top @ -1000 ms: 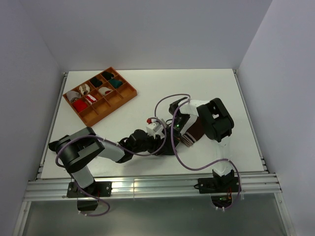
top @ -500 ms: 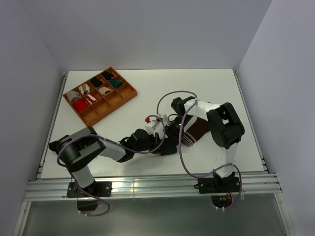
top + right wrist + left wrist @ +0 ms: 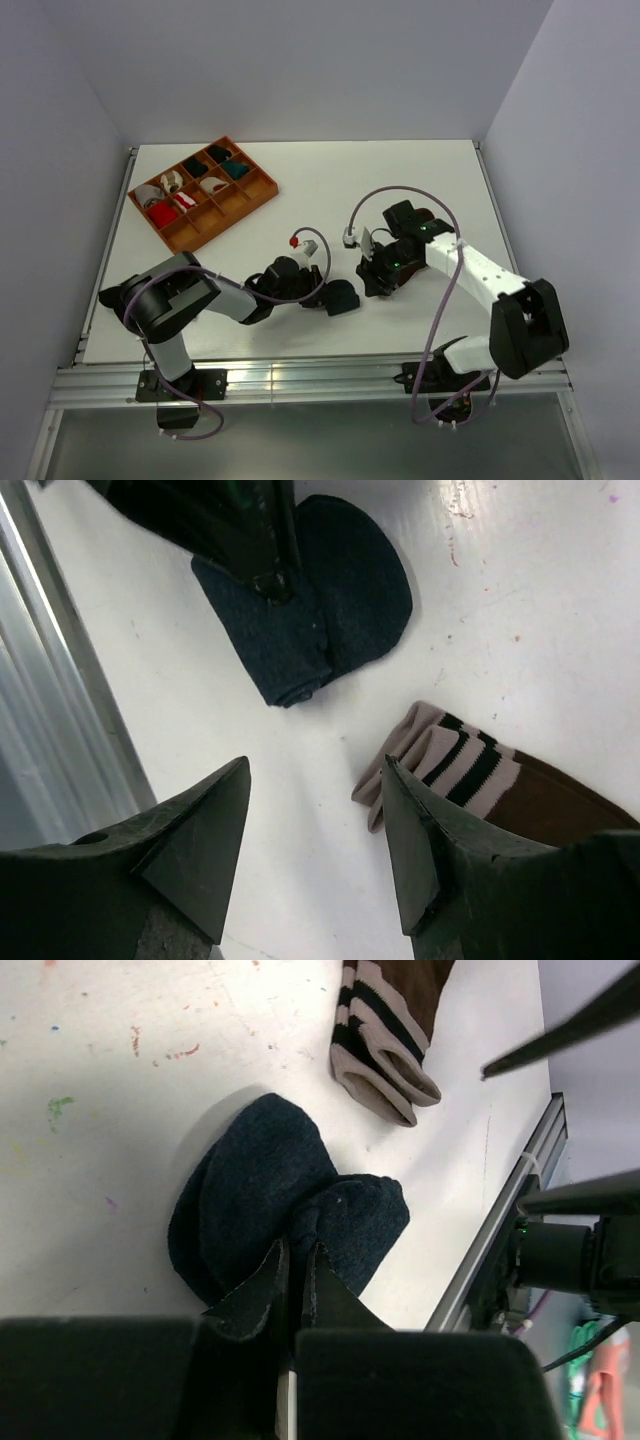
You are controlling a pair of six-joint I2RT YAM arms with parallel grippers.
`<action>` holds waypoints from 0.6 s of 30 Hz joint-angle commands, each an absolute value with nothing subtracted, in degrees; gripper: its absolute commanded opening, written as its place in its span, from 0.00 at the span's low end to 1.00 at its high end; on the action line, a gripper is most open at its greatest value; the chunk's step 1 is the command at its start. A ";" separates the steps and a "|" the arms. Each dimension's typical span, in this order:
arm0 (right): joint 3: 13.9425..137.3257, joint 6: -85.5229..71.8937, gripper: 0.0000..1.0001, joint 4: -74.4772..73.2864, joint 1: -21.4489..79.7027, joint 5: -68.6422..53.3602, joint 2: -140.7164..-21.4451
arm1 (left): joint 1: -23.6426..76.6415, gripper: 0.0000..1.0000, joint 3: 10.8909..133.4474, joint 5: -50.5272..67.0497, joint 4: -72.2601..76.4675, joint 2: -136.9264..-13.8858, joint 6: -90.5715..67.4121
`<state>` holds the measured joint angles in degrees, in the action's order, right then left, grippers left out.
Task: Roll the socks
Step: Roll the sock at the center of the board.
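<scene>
Landmark is the navy sock [image 3: 260, 1190], so we give all places from it. Far off to its upper left in the top view sits the orange tray [image 3: 235, 213] with small bundles in its compartments, well apart and not part of this job. Next, the left gripper [image 3: 297, 1265] is on the navy sock itself: jaws pressed together, pinching a fold of fabric at its near edge. The navy sock looks doubled over into a loose, lumpy wad, not a tight roll, and lies near the front rail of the white table [image 3: 300, 170]. Just right of the navy sock, with a strip of bare table between, the brown sock [image 3: 470, 770] lies flat and unrolled, its striped cuff pointing toward the navy one. Above that cuff, right of the navy sock, the right gripper [image 3: 315, 770] hangs with fingers spread wide, holding nothing. We judge that rolling is under way on the navy sock and not begun on the brown one. The next move probably calls for the left pinch to let go of the wad as the right drops onto a sock.
</scene>
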<state>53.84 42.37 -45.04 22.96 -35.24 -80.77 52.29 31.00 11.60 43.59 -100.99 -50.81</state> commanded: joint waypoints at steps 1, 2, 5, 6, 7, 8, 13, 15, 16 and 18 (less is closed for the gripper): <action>48.89 45.42 0.63 -38.85 22.94 -32.87 -74.63 | 50.80 0.00 30.58 13.00 29.45 -104.24 -51.50; 48.00 46.22 0.63 -38.59 23.03 -33.48 -72.36 | 50.71 0.00 31.02 13.44 28.40 -104.50 -51.76; 44.57 49.74 0.64 -37.62 23.46 -33.92 -68.66 | 50.19 0.00 34.44 15.99 23.66 -105.55 -52.12; 43.60 50.18 0.64 -36.92 23.99 -33.66 -67.51 | 50.01 0.00 35.06 16.78 21.55 -105.90 -52.21; 41.68 50.62 0.64 -35.09 24.52 -33.23 -65.67 | 49.40 0.00 35.50 19.57 21.27 -106.95 -52.47; 40.70 50.71 0.65 -34.02 25.13 -31.92 -64.70 | 48.87 0.00 36.12 21.51 21.10 -107.48 -52.73; 35.43 49.22 0.65 -27.53 32.95 -27.16 -61.00 | 46.23 0.00 38.40 25.75 15.41 -110.12 -52.83; 33.67 48.87 0.65 -26.11 35.14 -25.41 -60.91 | 45.88 0.00 39.20 26.36 14.24 -110.48 -52.73; 33.14 48.61 0.65 -24.36 37.24 -24.79 -61.43 | 45.53 0.00 39.20 26.80 14.06 -110.83 -52.91; 31.56 47.99 0.65 -20.94 39.36 -22.17 -61.87 | 45.18 0.00 39.64 28.12 13.54 -111.27 -53.17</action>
